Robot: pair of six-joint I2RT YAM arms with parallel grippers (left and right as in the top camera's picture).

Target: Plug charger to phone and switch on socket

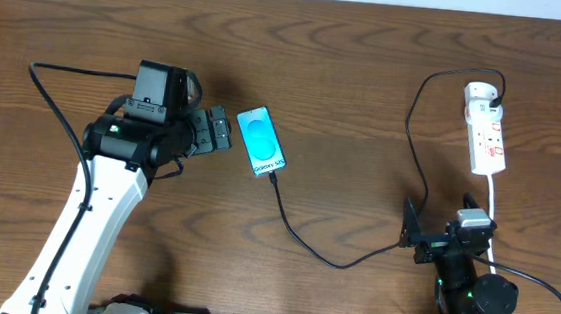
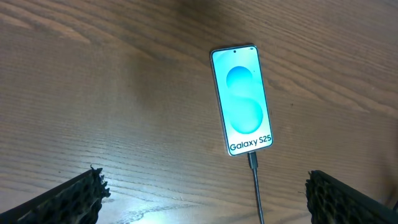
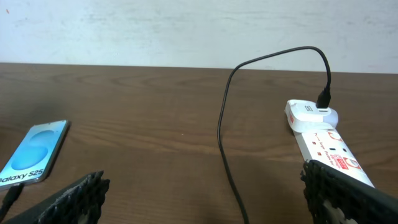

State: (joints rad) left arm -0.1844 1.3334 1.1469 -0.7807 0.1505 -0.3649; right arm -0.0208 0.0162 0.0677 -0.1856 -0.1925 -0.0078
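Overhead view: a brown wood-grain table (image 1: 369,54) ends at a pale wall (image 3: 124,31) on the far side. The phone (image 1: 262,141) lies flat left of centre, screen up and lit cyan. The charger (image 1: 304,241), a thin black cable, is seated in the phone's near end. It runs right across the bare wood, then loops up to a white plug adapter (image 1: 481,94) at the far end of the socket (image 1: 488,143), a white power strip at far right. The strip's white cord (image 1: 494,209) leads near, toward the right arm. The left gripper (image 1: 217,130) sits just left of the phone, not touching, fingers spread wide. The right gripper (image 1: 410,230) is at near right, close to the cable and well apart from the socket, fingers wide, holding nothing.
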